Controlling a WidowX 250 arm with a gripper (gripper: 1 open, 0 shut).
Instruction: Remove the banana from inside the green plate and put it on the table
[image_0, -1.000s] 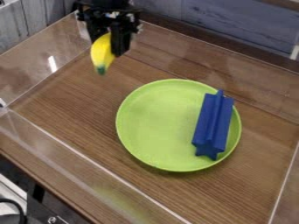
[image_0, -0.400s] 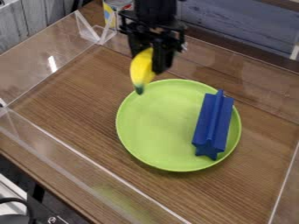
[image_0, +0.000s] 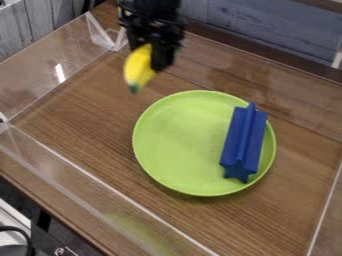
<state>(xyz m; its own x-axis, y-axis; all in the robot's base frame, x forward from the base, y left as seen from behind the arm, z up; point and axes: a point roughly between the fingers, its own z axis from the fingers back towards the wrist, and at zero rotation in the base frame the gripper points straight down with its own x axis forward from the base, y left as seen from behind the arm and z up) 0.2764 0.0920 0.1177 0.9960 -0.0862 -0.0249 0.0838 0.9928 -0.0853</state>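
The small yellow banana (image_0: 138, 67) hangs tilted in the air, held at its upper end by my gripper (image_0: 152, 52), which is shut on it and points down. It hovers over the brown wooden table (image_0: 74, 125), just beyond the upper-left rim of the lime-green plate (image_0: 181, 145). The banana touches neither the plate nor the table.
A long blue ridged block (image_0: 245, 140) lies on the right half of the plate. Clear acrylic walls (image_0: 54, 70) border the table on the left, front and right. Bare wood lies left of and in front of the plate.
The gripper carried the banana right until it was over the plate's rim, then swung back left. It now hangs a little right of where it was a second ago.
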